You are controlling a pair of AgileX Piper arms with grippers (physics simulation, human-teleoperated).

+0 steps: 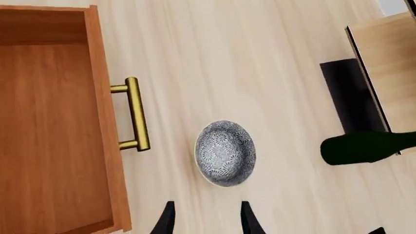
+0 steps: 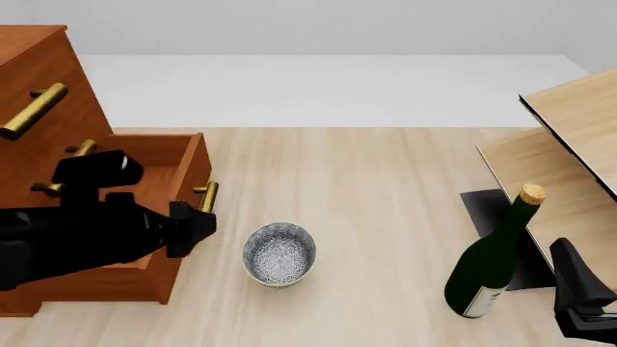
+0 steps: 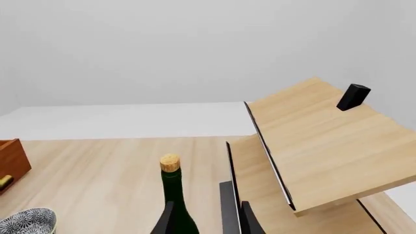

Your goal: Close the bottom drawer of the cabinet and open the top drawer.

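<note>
Risk: my left fingers (image 1: 206, 219) (parted, empty) sit near the patterned bowl (image 2: 279, 252); pushing the bottom drawer (image 2: 159, 210) shut could clip it.

The reddish-brown cabinet (image 2: 39, 79) is seen at the table's left; its bottom drawer (image 2: 144, 155) is pulled out, the top drawer (image 2: 34, 108) shut.

Reddish-brown wooden cabinet (image 2: 39, 79), smooth; brass-look handle (image 1: 134, 114), shiny; pale wood-grain table (image 2: 386, 188); glossy dark-green glass bottle (image 2: 492, 260), cork stopper
</note>
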